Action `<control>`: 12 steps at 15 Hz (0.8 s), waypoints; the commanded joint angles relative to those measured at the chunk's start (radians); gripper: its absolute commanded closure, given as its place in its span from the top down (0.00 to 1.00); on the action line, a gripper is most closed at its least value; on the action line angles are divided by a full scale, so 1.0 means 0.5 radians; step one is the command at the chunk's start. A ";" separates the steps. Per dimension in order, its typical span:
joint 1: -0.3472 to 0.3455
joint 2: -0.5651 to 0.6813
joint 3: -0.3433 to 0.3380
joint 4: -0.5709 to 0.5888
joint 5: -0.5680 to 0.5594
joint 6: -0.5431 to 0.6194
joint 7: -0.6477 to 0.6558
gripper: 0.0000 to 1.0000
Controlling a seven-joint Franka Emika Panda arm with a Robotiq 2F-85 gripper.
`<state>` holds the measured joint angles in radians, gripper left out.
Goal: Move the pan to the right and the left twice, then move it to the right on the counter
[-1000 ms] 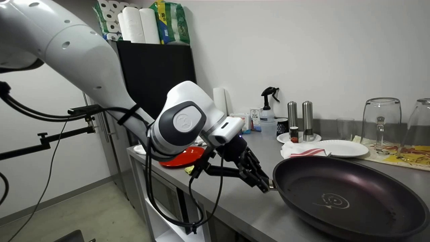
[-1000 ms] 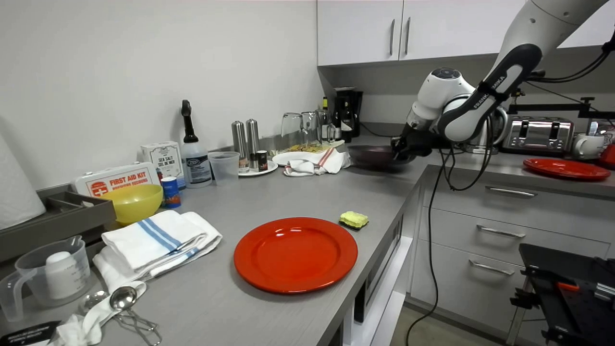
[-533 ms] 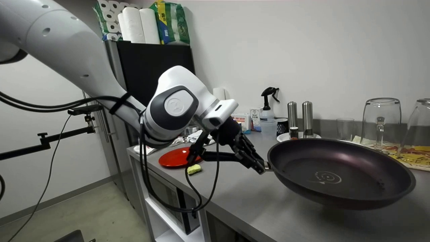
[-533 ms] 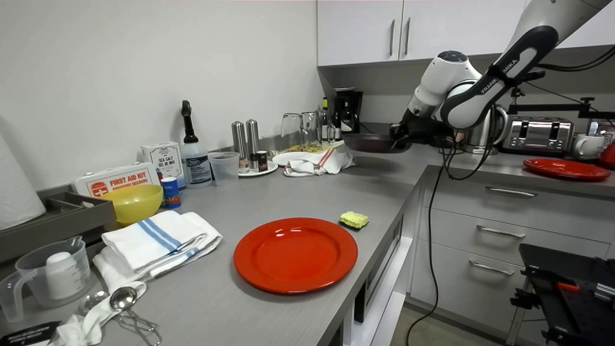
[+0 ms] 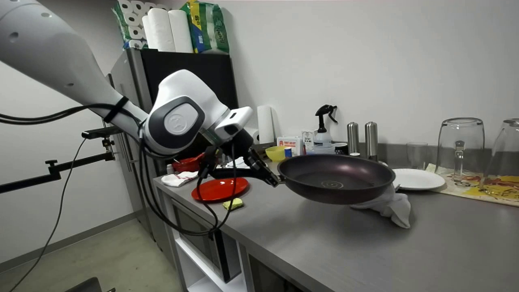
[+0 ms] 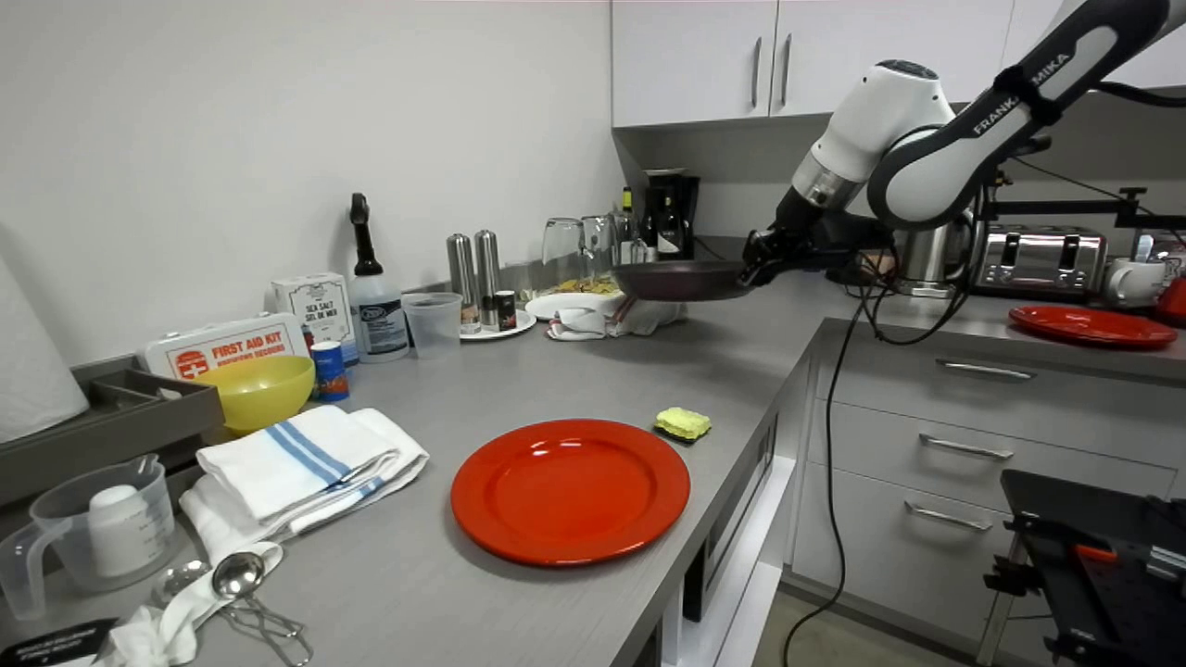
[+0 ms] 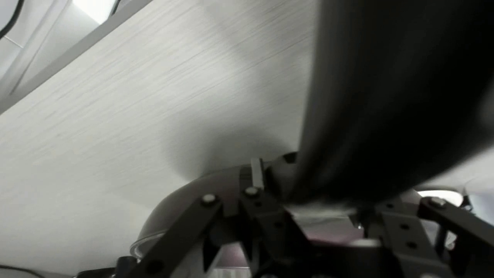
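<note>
Pan [image 5: 336, 178]: sits farther left and higher in both exterior views than a second ago; hangs over the counter [image 5: 446, 251], clear of it, open side up, close to level.
Shadow [image 7: 235, 148]: soft dark patch on the counter, seen past the pan in the wrist view.
Gripper [image 5: 272, 177]: drawn in on the pan's handle [image 7: 370, 96], holding it; has travelled with the pan.
Handle: fills the upper right of the wrist view, blurred, and runs down between the jaws.
Arm [image 6: 894, 139]: up and to the right of its earlier place in an exterior view.
Towel [image 5: 389, 207]: white, rumpled, on the counter, partly hidden by the pan in an exterior view; whether the two touch, cannot tell.
White plate [image 5: 419, 178]: right of the pan in the same view, near the glasses [image 5: 460, 150].
Mills [image 5: 370, 140]: two, metal, upright, behind the pan; lower ends partly hidden.
Spray bottle [image 5: 323, 123]: upright, left of the mills in both exterior views, near the wall [image 5: 365, 61].
Red plate [image 5: 221, 189]: flat on the counter, same place as earlier.
Sponge [image 6: 682, 423]: yellow, just beside the red plate, near the counter's front edge; also unmoved.
Yellow bowl [image 6: 259, 389]: in front of the first aid kit [image 6: 227, 343].
Toaster [image 6: 1038, 264]: behind the far red plate [image 6: 1093, 326].
</note>
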<state>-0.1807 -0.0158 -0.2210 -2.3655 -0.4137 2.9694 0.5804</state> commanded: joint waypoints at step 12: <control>0.574 -0.602 -0.226 -0.316 1.292 -0.378 -1.803 0.23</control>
<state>0.0670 -0.2205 -0.2758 -2.5307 0.1387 2.7894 -0.1959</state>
